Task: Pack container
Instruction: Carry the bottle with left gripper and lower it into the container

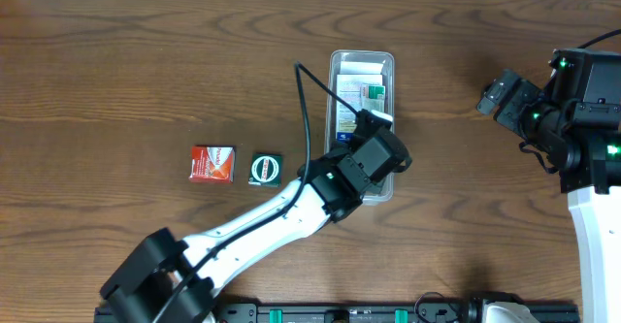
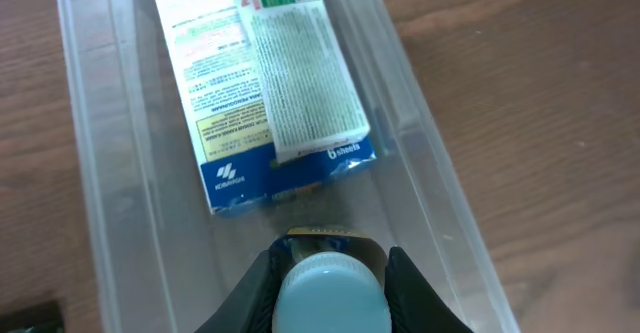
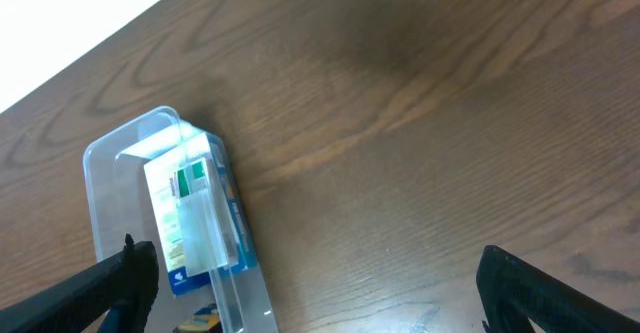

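Near the middle of the desk point(image 1: 116, 90), the container point(image 1: 335, 80) is seen, printed packets point(image 2: 265, 83) are laid in its far half, a pale-blue-capped item point(image 2: 330, 305) is clamped by the left tool point(image 2: 333, 281) over its near end, the right tool point(image 3: 315, 278) is held wide open.

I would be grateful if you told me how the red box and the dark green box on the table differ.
The red box is wider than the dark green box and lies farther from the container. The dark green box bears a white ring; the red box shows no ring. Both lie flat on the table, outside the container.
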